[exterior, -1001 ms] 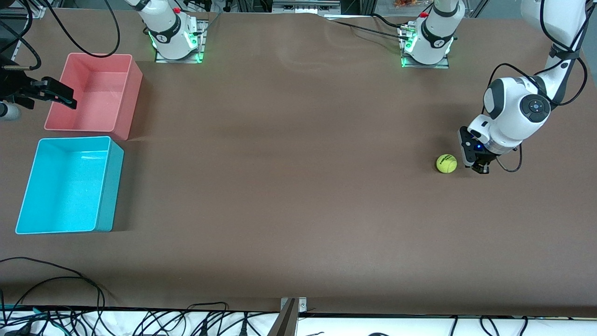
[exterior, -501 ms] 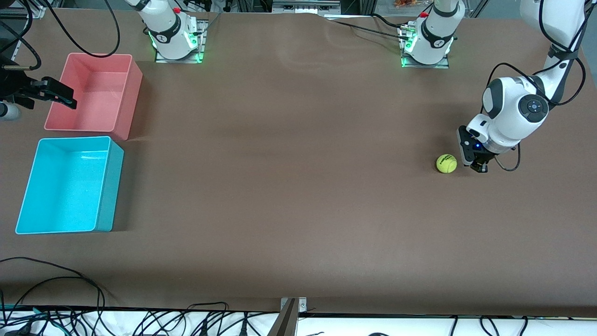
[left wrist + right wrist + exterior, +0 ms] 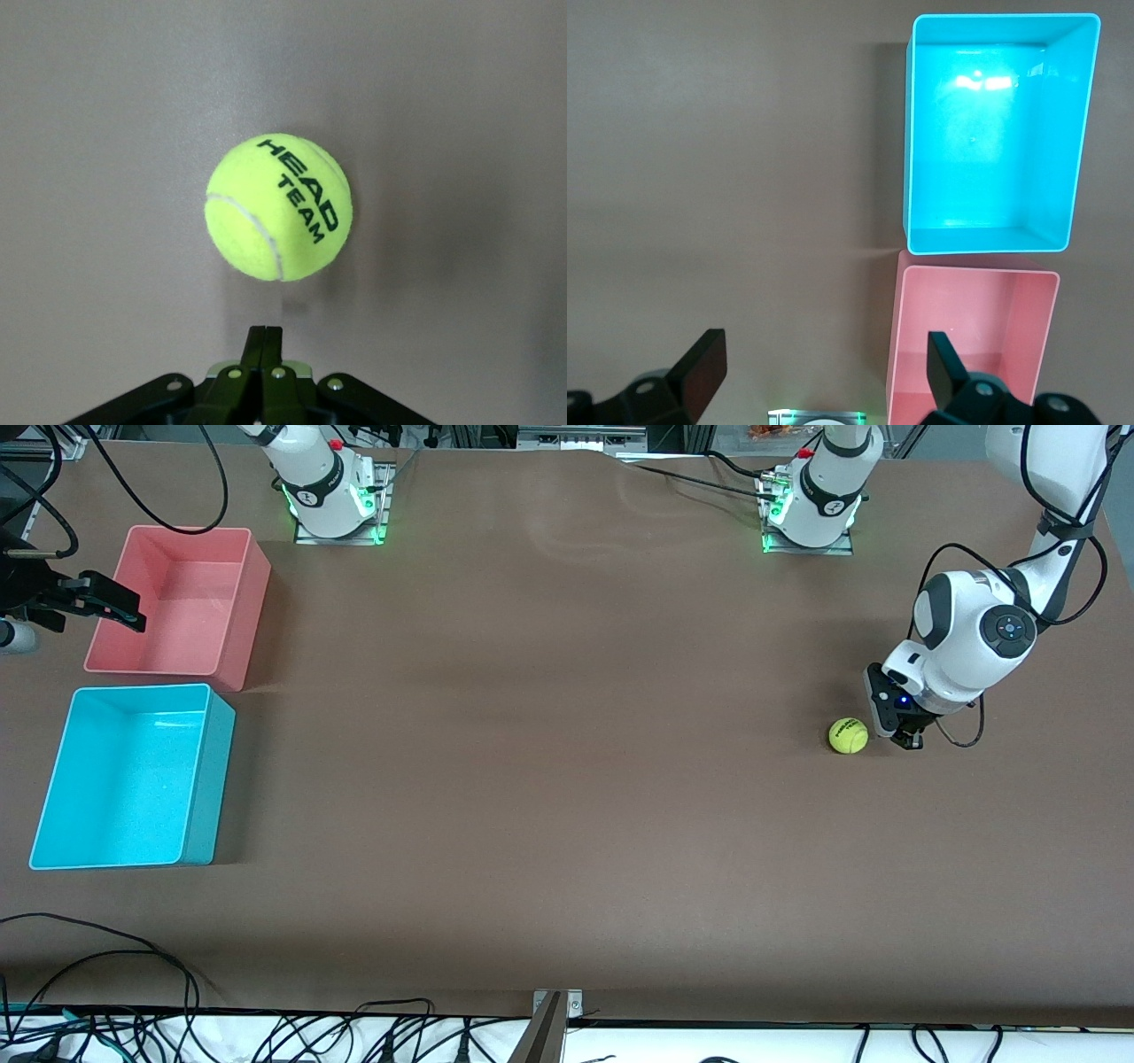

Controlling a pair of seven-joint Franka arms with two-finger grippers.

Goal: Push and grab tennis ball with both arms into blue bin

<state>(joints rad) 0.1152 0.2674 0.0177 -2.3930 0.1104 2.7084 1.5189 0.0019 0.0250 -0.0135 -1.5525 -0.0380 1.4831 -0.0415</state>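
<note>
The tennis ball [image 3: 848, 735] rests on the brown table toward the left arm's end; its dark lettering shows in the left wrist view [image 3: 279, 206]. My left gripper [image 3: 907, 741] is low beside it, shut and empty, fingertips [image 3: 266, 332] pointing at the ball with a small gap between. The blue bin [image 3: 208, 779] stands at the right arm's end of the table and holds nothing [image 3: 992, 133]. My right gripper [image 3: 113, 607] hangs open and empty over the outer edge of the pink bin, with nothing between its fingers [image 3: 822, 345].
A pink bin [image 3: 252, 611] of the same shape stands beside the blue one, farther from the front camera [image 3: 974, 336]. Both arm bases [image 3: 335, 505] are bolted along the table's back edge. Cables trail below the front edge.
The left arm has crept a little toward the ball with its gripper shut. The ball and the right arm have stayed still.
</note>
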